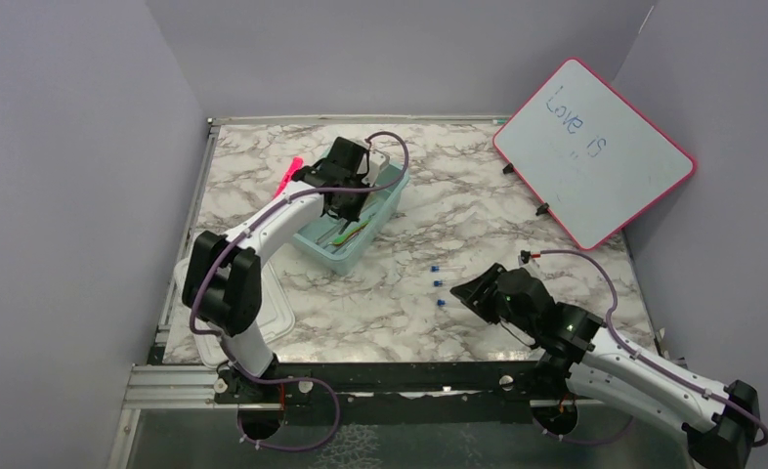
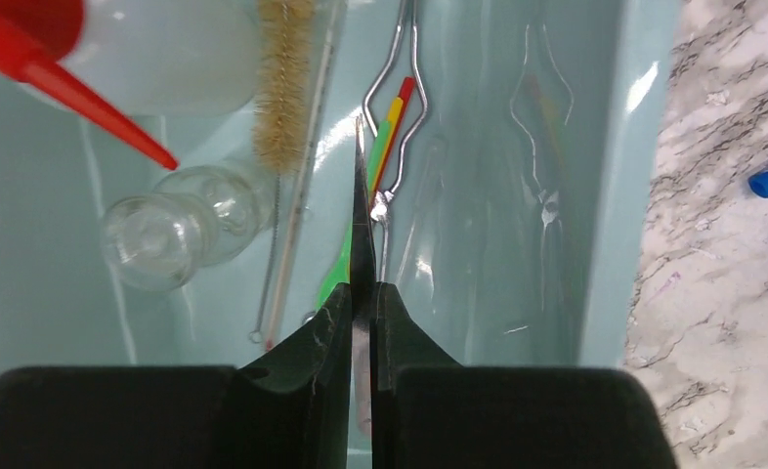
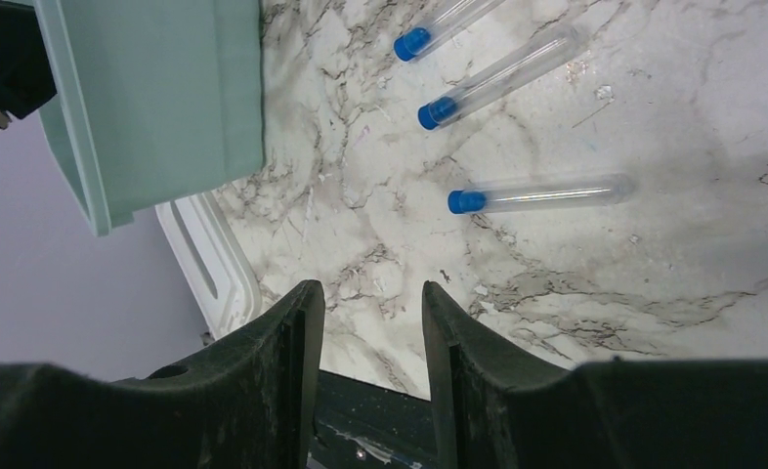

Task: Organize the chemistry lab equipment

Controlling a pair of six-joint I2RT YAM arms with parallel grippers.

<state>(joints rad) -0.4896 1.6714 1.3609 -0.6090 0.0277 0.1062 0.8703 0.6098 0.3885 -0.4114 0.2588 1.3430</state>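
Three blue-capped tubes (image 3: 536,193) lie loose on the marble bench (image 1: 458,186), just beside one another and well apart from the teal bin (image 1: 397,191), so the sorting looks mostly done but not finished. Inside the bin already lie a red-spouted bottle (image 2: 87,98), a small clear glass vessel (image 2: 155,239) on its side, a tan-bristled wire brush (image 2: 282,88), a thin clear rod (image 2: 297,215), wire metal tongs (image 2: 395,78) and a green-handled tool (image 2: 336,278). The left end effector (image 2: 362,293) hangs over the bin with its fingers pressed together on a thin blade-like strip (image 2: 362,195), seen edge-on; what that strip belongs to I cannot tell. The right end effector (image 3: 365,293) hovers near the tubes, its fingers parted with nothing between them. What seems left is to let go of the strip into the bin, carry over the three tubes, and perhaps fit the white lid (image 1: 268,313) that lies on the bench near the left arm's base.
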